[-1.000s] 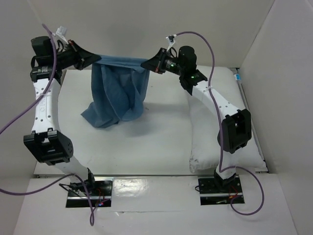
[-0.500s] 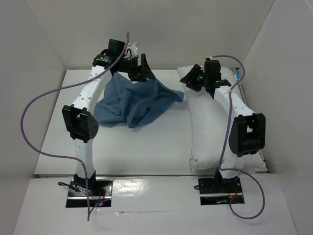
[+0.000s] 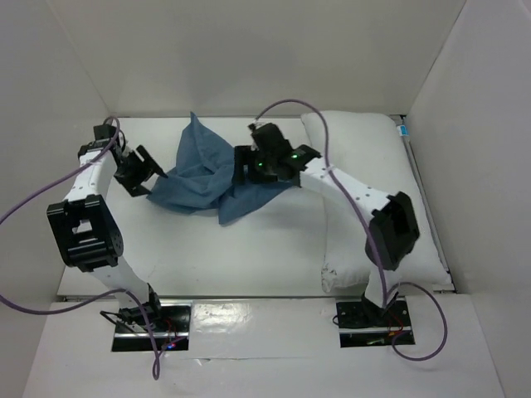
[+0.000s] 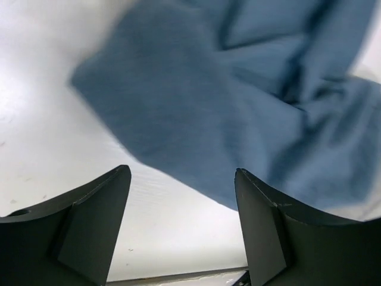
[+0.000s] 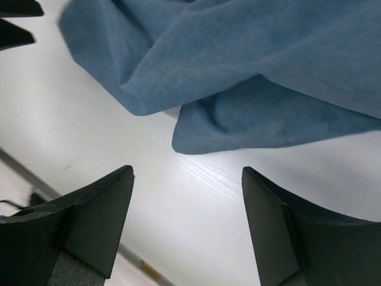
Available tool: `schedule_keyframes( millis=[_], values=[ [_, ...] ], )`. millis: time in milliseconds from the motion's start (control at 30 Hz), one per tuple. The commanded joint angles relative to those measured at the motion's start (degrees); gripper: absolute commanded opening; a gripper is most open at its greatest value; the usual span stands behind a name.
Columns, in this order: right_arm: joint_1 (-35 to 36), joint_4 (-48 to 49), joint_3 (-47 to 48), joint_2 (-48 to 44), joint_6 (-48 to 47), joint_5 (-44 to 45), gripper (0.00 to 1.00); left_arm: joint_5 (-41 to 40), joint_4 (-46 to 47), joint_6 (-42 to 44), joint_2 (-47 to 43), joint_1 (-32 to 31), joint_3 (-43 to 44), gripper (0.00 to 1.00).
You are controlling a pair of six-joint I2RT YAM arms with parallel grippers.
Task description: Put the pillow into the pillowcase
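The blue pillowcase (image 3: 203, 176) lies crumpled on the white table (image 3: 249, 249), left of centre. The white pillow (image 3: 365, 166) lies lengthwise along the table's right side, partly under the right arm. My left gripper (image 3: 143, 172) hangs open at the cloth's left edge. In the left wrist view the pillowcase (image 4: 238, 101) lies just beyond the left gripper (image 4: 181, 173), and nothing is between the fingers. My right gripper (image 3: 241, 170) is open over the cloth's right part. In the right wrist view the right gripper (image 5: 186, 171) is empty, with a pillowcase (image 5: 256, 65) corner just ahead.
White walls (image 3: 50, 99) close in the table on the left, back and right. The left gripper's dark fingertips (image 5: 18, 24) show at the top left of the right wrist view. The table's near edge (image 3: 249, 296) runs in front of both arm bases.
Both grippers have opened and let go of the pillowcase, which hung stretched between them and has dropped into a heap. Both arms have come down.
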Motion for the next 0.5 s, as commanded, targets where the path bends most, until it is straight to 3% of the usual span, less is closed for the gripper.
schedule_keyframes(
  millis=[0, 133, 300, 400, 467],
  values=[
    [5.4, -9.4, 7.9, 7.9, -3.9, 8.7, 0.81, -3.4, 1.2, -4.0, 0.8, 0.3, -4.3, 0.83],
    [12.1, -13.0, 17.1, 18.0, -6.7, 13.3, 0.84, -5.0, 4.8, -5.7, 2.2, 0.9, -7.8, 0.83],
    [14.4, -13.0, 22.3, 25.1, -7.2, 14.9, 0.86, -5.6, 8.8, -7.6, 6.8, 0.9, -9.3, 0.84],
    [14.9, -13.8, 24.7, 29.1, -5.6, 17.3, 0.86, -3.9, 10.8, -8.1, 10.6, 0.9, -8.0, 0.78],
    [14.9, -13.8, 25.2, 31.3, -4.2, 21.1, 0.83, -3.9, 11.7, -8.8, 12.1, 0.9, -6.6, 0.62]
  ],
)
